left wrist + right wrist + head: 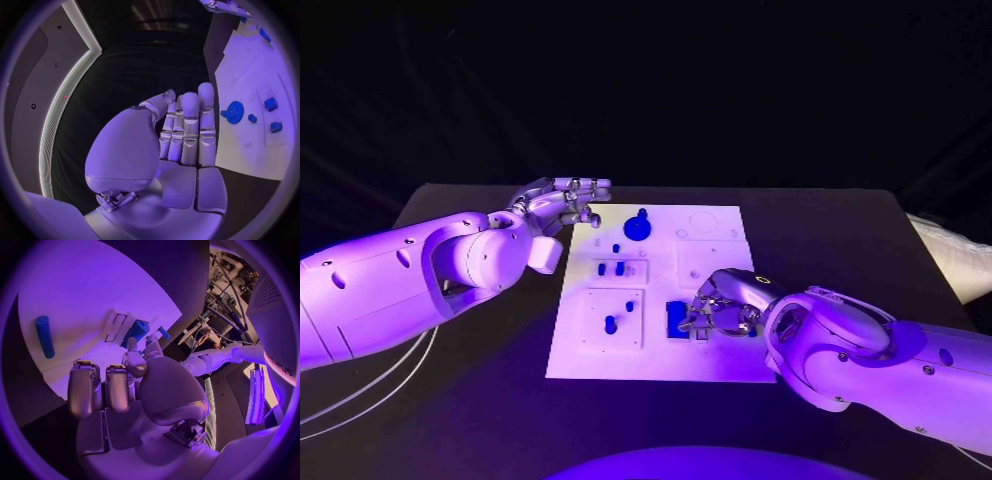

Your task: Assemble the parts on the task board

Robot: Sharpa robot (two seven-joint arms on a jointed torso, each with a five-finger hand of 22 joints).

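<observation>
Black table [473,400] under white task board [661,355], right hand [718,312] over blue parts [676,318].

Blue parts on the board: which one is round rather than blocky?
The blue gear at the far end of the task board, nearest the left hand. It is a toothed disc; the others are small blocks and pegs.
</observation>
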